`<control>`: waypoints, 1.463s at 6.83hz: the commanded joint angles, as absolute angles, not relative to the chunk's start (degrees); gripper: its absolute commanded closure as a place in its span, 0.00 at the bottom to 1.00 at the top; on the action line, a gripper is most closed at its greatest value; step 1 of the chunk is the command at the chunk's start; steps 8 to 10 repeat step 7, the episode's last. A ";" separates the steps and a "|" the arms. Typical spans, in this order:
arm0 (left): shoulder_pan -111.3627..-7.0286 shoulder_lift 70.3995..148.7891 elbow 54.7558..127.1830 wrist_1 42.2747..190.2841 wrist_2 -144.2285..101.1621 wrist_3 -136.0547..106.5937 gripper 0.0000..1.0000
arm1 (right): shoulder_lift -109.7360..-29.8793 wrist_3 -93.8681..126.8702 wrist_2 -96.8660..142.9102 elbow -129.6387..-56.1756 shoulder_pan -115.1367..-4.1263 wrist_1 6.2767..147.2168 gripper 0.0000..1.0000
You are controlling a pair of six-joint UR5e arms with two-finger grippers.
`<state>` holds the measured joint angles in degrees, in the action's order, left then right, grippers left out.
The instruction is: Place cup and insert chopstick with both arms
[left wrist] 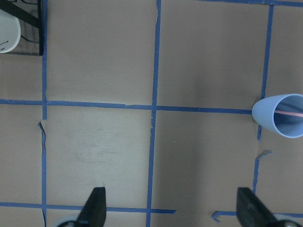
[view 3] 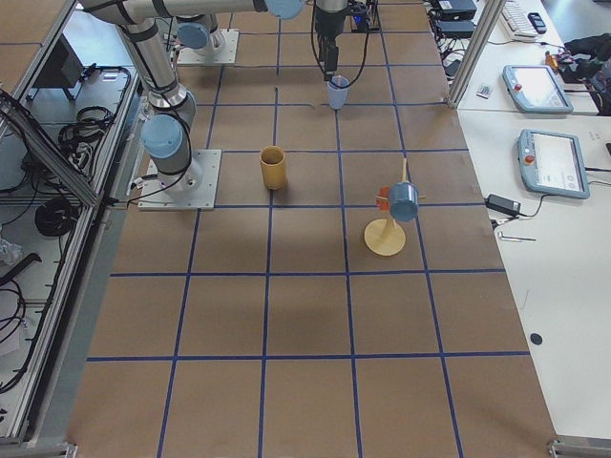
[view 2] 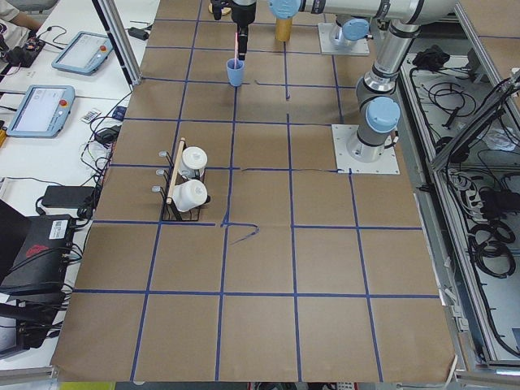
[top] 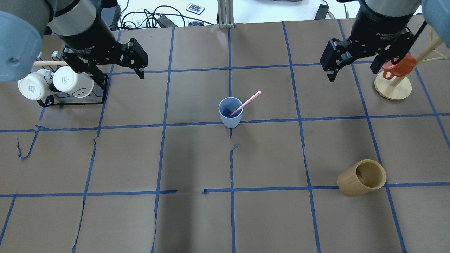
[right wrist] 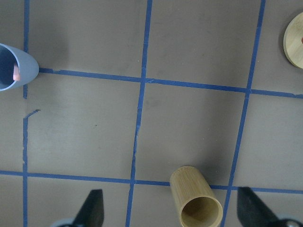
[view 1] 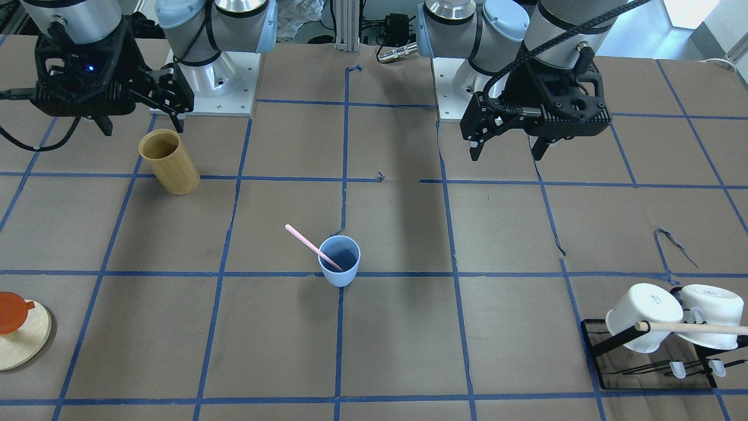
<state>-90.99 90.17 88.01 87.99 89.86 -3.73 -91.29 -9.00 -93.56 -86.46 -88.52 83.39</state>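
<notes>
The light blue cup (view 1: 339, 262) stands upright near the table's middle, and also shows in the overhead view (top: 230, 114). The pink chopstick (view 1: 305, 240) leans inside it, its top end sticking out over the rim (top: 249, 102). My left gripper (view 1: 507, 151) is open and empty, held above the table well away from the cup; the left wrist view shows the cup (left wrist: 279, 116) far to one side. My right gripper (view 1: 142, 120) is open and empty, above the tan cylinder's side of the table. The right wrist view shows the cup (right wrist: 13, 66) at its edge.
A tan bamboo cylinder (view 1: 169, 161) (top: 362, 177) stands near the right gripper. Two white mugs (view 1: 643, 316) hang on a black rack with a wooden rod (view 1: 695, 327) on the left arm's side. An orange mug (top: 397, 66) hangs on a wooden stand (top: 392, 89).
</notes>
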 commanded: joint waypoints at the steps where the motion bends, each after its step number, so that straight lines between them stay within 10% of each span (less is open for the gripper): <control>1: -91.14 89.56 88.59 88.76 90.35 -3.60 0.00 | -92.55 -9.49 -92.99 -87.89 -88.42 82.71 0.00; 10: -91.05 90.17 87.72 88.68 90.62 -4.22 0.00 | -92.64 -8.70 -93.43 -89.03 -88.42 83.58 0.00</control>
